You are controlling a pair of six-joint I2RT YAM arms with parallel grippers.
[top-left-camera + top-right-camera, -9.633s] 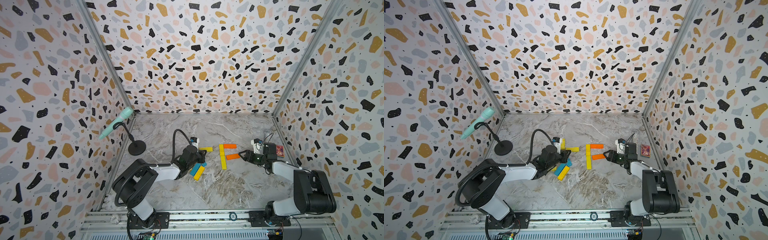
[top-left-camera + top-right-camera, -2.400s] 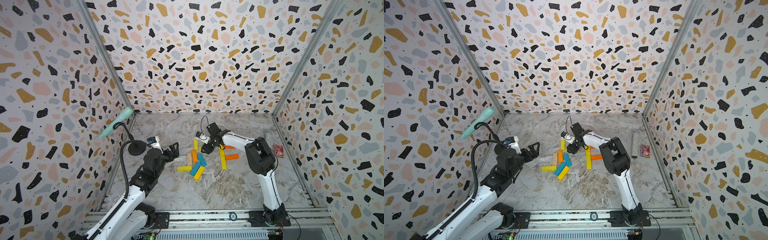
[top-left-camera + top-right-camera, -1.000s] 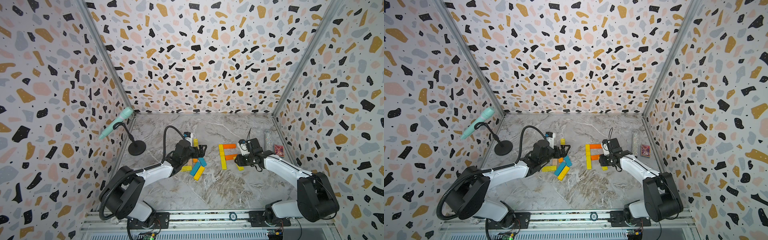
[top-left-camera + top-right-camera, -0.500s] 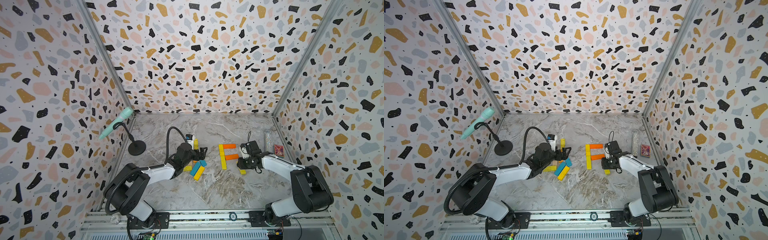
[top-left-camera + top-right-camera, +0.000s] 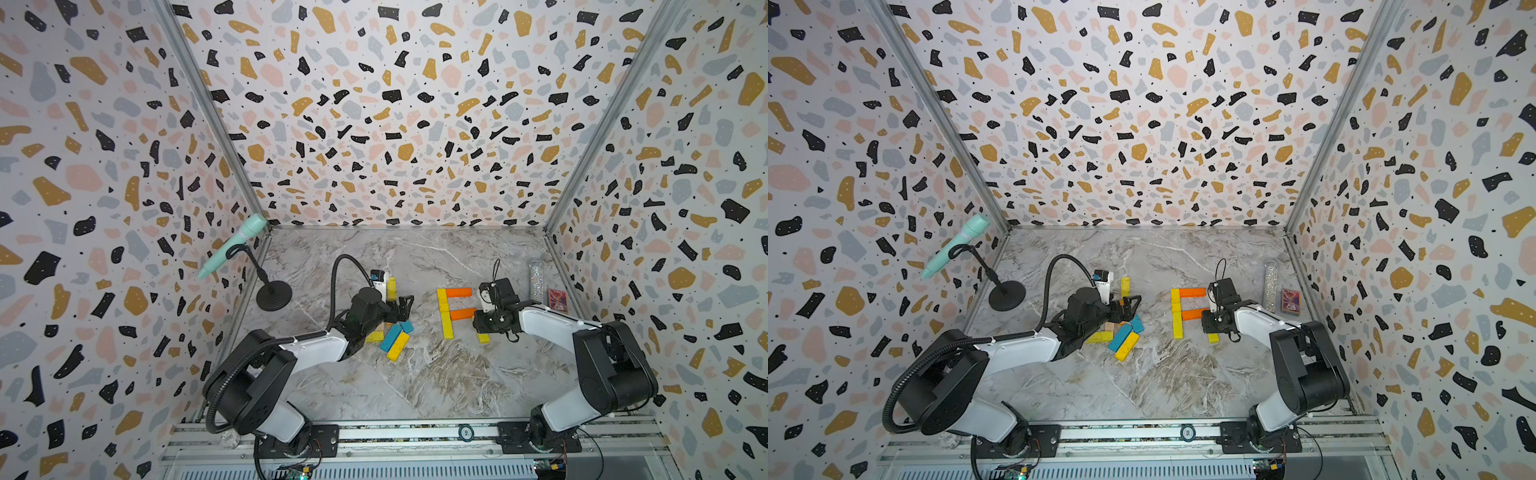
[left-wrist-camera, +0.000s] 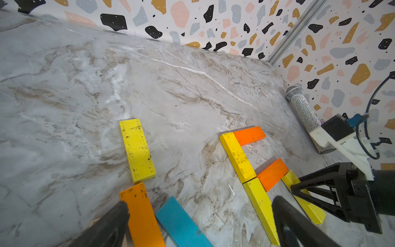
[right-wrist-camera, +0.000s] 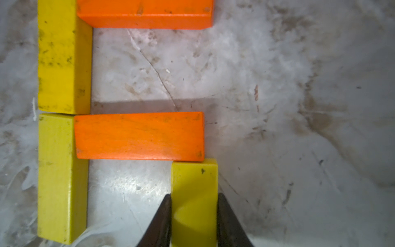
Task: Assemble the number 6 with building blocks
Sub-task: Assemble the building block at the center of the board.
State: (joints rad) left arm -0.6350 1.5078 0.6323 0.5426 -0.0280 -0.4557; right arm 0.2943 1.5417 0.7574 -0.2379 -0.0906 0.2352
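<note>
Step in hand: I am seating the 5th plank of the number 6 [image 5: 451, 309], the right wall of its lower loop.
Right gripper [image 7: 193, 198]: my jaws are clamped on the long sides of the yellow block [image 7: 194, 179]. Its far end butts against the outer end of the middle orange bar [image 7: 139, 135] and sits slightly proud of that bar's tip.
Left gripper [image 5: 402, 309]: my fingers are spread wide and hold nothing, hovering over the spare pile [image 5: 392, 338].
Where the 6 lies: flat on the marble table [image 5: 415, 374], between the spare pile and the glitter microphone [image 5: 536, 280].
How it looks: 2 yellow planks, upper [image 7: 62, 57] and lower [image 7: 59, 177], run end to end as the spine. The top orange bar [image 7: 145, 15] and the middle bar branch off the same side. The bottom of the loop is open.
Next move, as I judge it: release and lift straight up so nothing drags. Then 1 more plank from the pile must close the bottom, squared against both yellow ends.
</note>
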